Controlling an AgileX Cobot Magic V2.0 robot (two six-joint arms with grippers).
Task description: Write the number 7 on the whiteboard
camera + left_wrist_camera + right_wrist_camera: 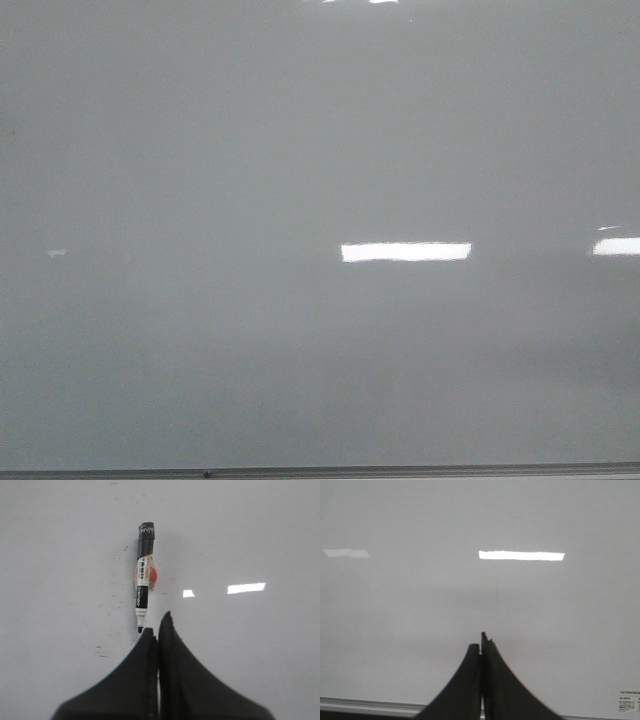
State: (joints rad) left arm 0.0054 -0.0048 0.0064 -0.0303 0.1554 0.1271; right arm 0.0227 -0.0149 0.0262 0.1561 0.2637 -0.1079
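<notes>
The whiteboard (300,130) fills the front view, pale grey and glossy, with no number 7 visible on it and neither gripper in sight. In the left wrist view a black-and-white marker (143,575) lies flat on the whiteboard (260,535), uncapped, its tip toward my left gripper (157,626). That gripper is shut and empty, its tips just short of the marker tip. In the right wrist view my right gripper (481,642) is shut and empty above bare whiteboard (395,605).
Bright rectangular light reflections (405,251) sit on the board. The board's grey frame edge (320,471) runs along the near side; the frame edge (365,705) also shows by the right gripper. Faint old marker specks (100,652) lie near the marker. A small label (627,700) sits near the frame.
</notes>
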